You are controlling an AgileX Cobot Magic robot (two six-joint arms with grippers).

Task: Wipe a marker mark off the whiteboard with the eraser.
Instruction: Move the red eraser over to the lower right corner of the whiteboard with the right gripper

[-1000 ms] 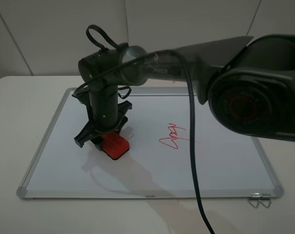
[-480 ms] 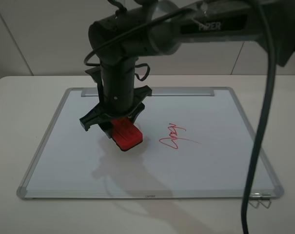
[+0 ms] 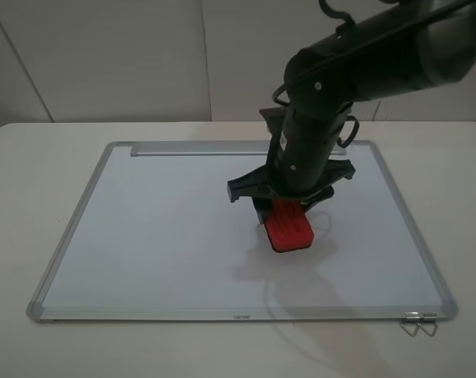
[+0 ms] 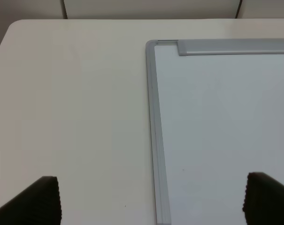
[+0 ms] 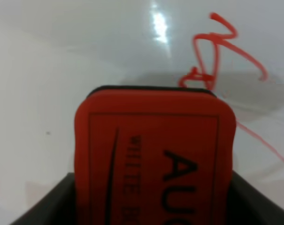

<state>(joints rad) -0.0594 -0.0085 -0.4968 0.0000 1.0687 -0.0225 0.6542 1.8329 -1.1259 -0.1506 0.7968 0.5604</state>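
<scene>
The whiteboard (image 3: 143, 236) lies flat, and the work is right of its centre, toward its near edge. There the eraser (image 3: 290, 230) sits low over the whiteboard's surface and looks tilted. Whether its felt is fully down cannot be told, so you should level it and press evenly before sweeping. In the right wrist view the marker mark (image 5: 212, 49) shows just past the eraser's leading edge, with a thin red stroke running off along one side. From here you should push straight across the scribble, then overlap a return pass so no red streak is left on the whiteboard.

The right gripper (image 3: 286, 206) pinches the eraser by its long sides, with the block filling the gap between the jaws. The left gripper (image 4: 153, 200) hangs spread wide and holds nothing, back from the whiteboard, facing its left frame rail and far corner.
</scene>
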